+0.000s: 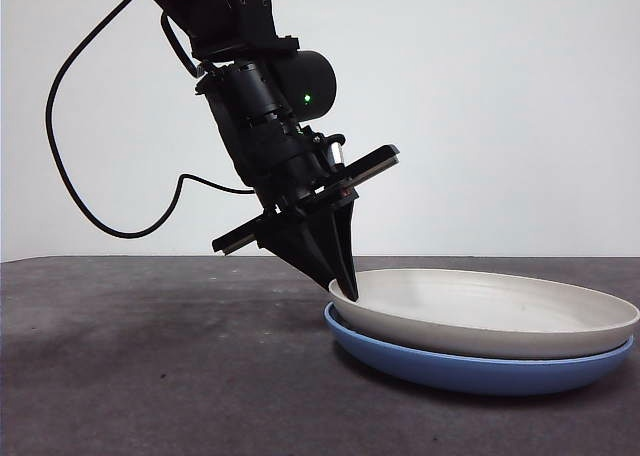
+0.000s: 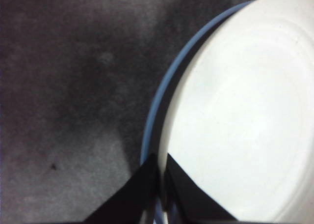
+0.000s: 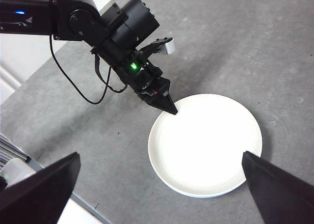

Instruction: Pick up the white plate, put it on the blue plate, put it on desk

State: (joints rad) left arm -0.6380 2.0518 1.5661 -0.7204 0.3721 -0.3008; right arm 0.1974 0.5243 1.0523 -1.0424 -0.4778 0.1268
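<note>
**Pinching the white plate's rim over the blue plate**

Starting at the 9 o'clock side of the front view, the desk (image 1: 150, 356) runs bare and dark grey, with only a black cable looping above it against the pale wall. Near the middle, the left gripper (image 1: 345, 286) comes down from 11 o'clock, tilted, with its tips at the 9 o'clock edge of the white plate (image 1: 480, 311). In the left wrist view its jaws are nearly closed, leaving just a thin gap, and the plate's rim sits in that gap, one jaw on the inner side of the rim and the other outside it. So the left gripper (image 2: 162, 165) has hold of the white plate (image 2: 240, 116) by its rim.

Further toward 3 o'clock in the front view, the white plate lies on top of the blue plate (image 1: 470, 368), which rests on the desk. The white plate's 9 o'clock edge sits slightly higher than its 3 o'clock edge. A crescent of the blue plate (image 2: 159, 101) shows just outside the white rim in the left wrist view.

From above, the right gripper (image 3: 169, 184) hangs well clear of the white plate (image 3: 206, 145), its jaws spread wide and holding nothing. That view shows no blue around the white rim.
</note>
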